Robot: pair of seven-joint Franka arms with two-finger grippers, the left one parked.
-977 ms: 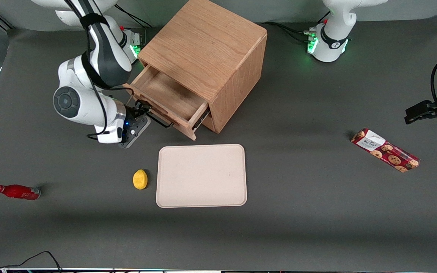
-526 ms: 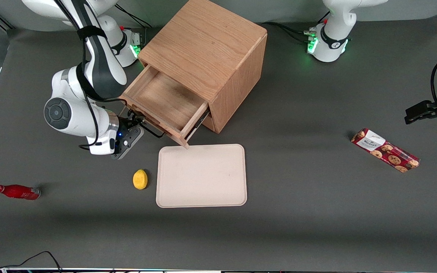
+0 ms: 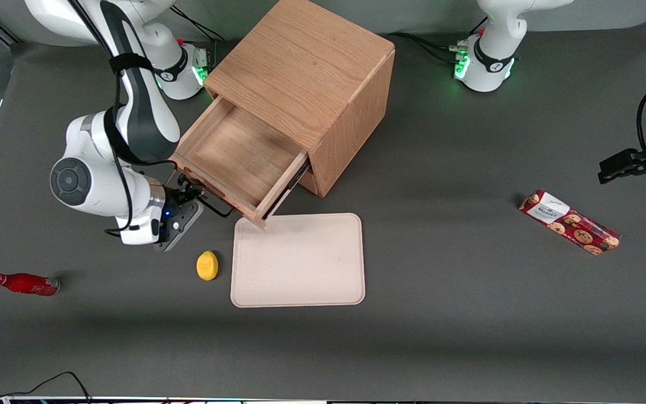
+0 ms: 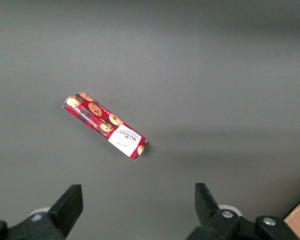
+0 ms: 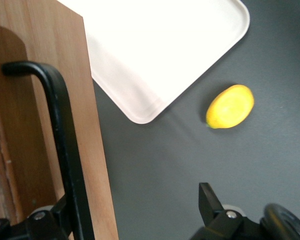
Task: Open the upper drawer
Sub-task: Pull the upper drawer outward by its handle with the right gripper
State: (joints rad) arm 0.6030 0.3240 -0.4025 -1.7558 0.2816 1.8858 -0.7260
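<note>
The oak cabinet (image 3: 306, 67) stands at the back of the table, and its upper drawer (image 3: 233, 154) is pulled well out toward the front camera, showing a bare wooden inside. The thin black bar handle (image 3: 215, 207) runs along the drawer front (image 5: 87, 120). My right gripper (image 3: 188, 195) sits at that handle, in front of the drawer. In the right wrist view the gripper (image 5: 137, 202) is open: the handle (image 5: 65, 135) lies inside the wide gap, close against one finger (image 5: 57, 217), and the other finger (image 5: 210, 202) stands far off over bare table.
A beige tray (image 3: 300, 261) lies just in front of the drawer, whose corner reaches over the tray's edge. A yellow lemon (image 3: 207, 265) sits beside the tray. A red bottle (image 3: 23, 283) lies toward the working arm's end. A cookie box (image 3: 570, 222) lies toward the parked arm's end.
The drawer has slid further out of the cabinet toward the front camera, its corner now over the tray's edge. My gripper and wrist moved with the handle the same way.
</note>
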